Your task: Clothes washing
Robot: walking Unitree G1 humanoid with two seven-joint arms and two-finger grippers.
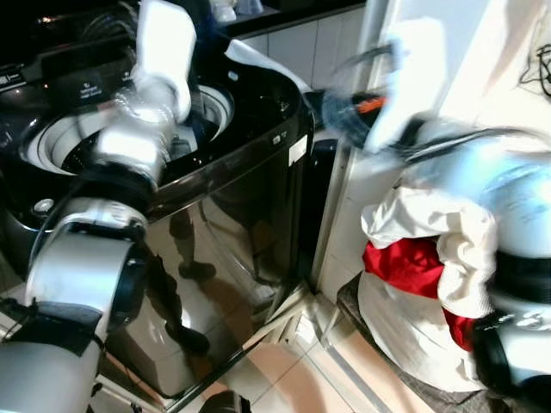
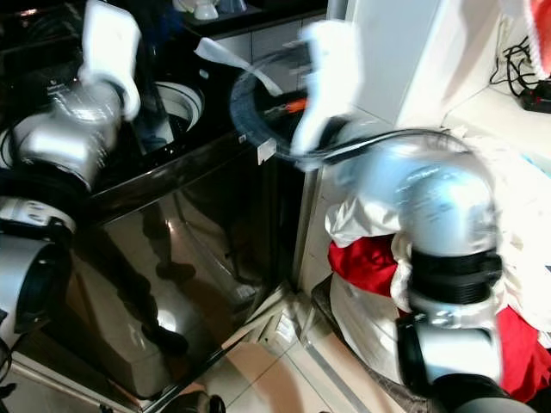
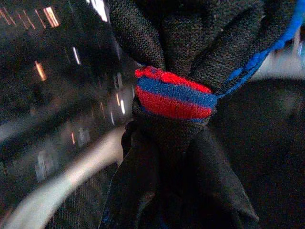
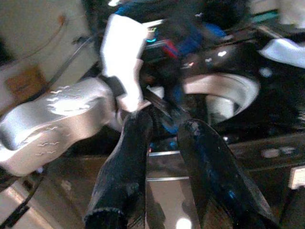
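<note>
A tiled floor (image 1: 284, 379) lies below, black cables (image 2: 510, 64) hang on the white wall (image 1: 430, 17).

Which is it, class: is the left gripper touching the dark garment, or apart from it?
Touching. The left wrist view shows the dark garment bunched tightly right at the left gripper, its red-and-blue band pinched there.

Home laundry corner, washing machine (image 1: 232, 172), clothes pile (image 1: 413, 258)

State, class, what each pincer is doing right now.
Left pincer: closed on a dark garment with a red and blue band, over the washing machine.
Right pincer: open, holding nothing.
</note>
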